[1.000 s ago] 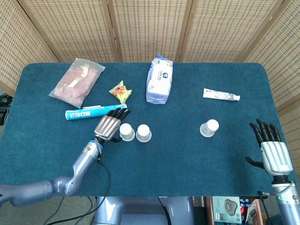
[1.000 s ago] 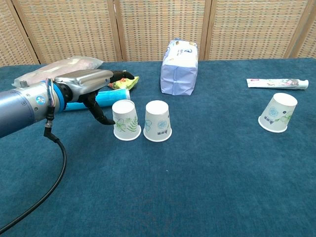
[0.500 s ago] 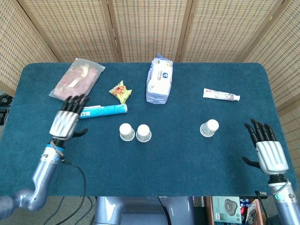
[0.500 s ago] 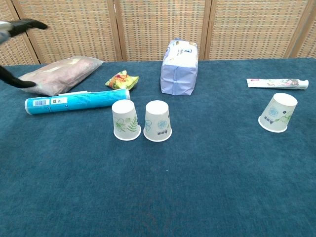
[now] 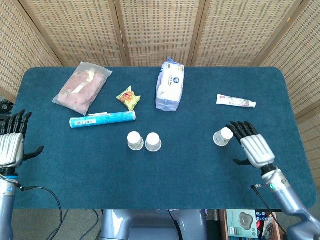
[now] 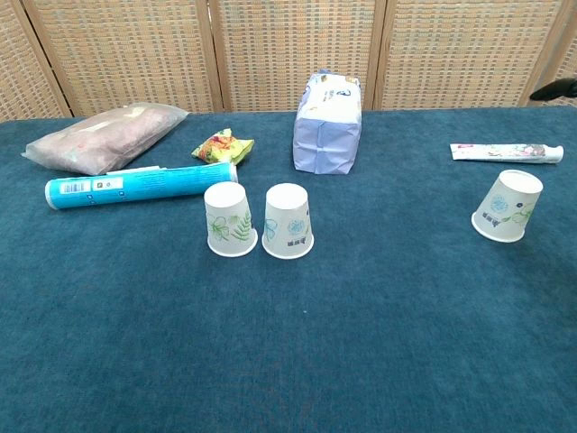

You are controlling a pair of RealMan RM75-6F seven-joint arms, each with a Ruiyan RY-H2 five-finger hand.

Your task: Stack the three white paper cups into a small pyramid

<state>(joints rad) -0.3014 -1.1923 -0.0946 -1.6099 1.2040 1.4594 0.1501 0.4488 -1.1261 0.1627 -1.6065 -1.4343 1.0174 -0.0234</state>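
The room is brightly and evenly lit, a soft daylight sort of light with no obvious single source. Shadows are faint: only thin, soft ones hug the bases of the paper cups (image 6: 287, 221) and the white packet (image 6: 327, 123). The blue tablecloth (image 5: 175, 175) reads flat and matte, no glare on it. A slight sheen shows on the clear bag (image 5: 82, 87) at the far left. Both views are sharp across the table. At the chest view's right edge, a dark fingertip (image 6: 554, 88) is soft and blurred. Straight edges bow a little toward the head view's corners.
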